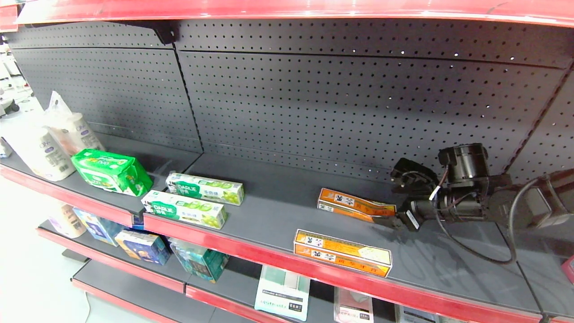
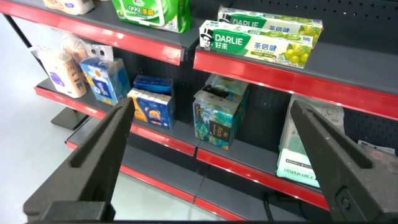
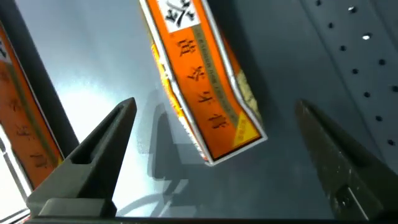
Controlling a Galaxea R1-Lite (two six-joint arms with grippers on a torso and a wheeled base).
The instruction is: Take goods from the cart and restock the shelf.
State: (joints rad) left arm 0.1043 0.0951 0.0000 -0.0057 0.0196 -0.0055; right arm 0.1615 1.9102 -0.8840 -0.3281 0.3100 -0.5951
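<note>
Two long orange boxes lie on the grey shelf (image 1: 278,215). One orange box (image 1: 343,252) sits along the red front edge. The other orange box (image 1: 354,204) lies farther back. My right gripper (image 1: 394,210) is at that box's right end. In the right wrist view the right gripper (image 3: 214,107) is open, and the rear orange box (image 3: 199,87) has its end between the fingers (image 3: 93,162) without touching either. The front orange box (image 3: 18,118) shows at the edge of that view. My left gripper (image 2: 211,180) is open and holds nothing, out in front of the lower shelves.
Two green toothpaste boxes (image 1: 188,204) and a green pack (image 1: 112,171) lie to the left, with white bagged goods (image 1: 49,143) beyond. The pegboard back wall (image 1: 341,103) stands close behind the right gripper. Lower shelves hold several boxes (image 2: 221,115). Bare shelf deck lies right of the orange boxes.
</note>
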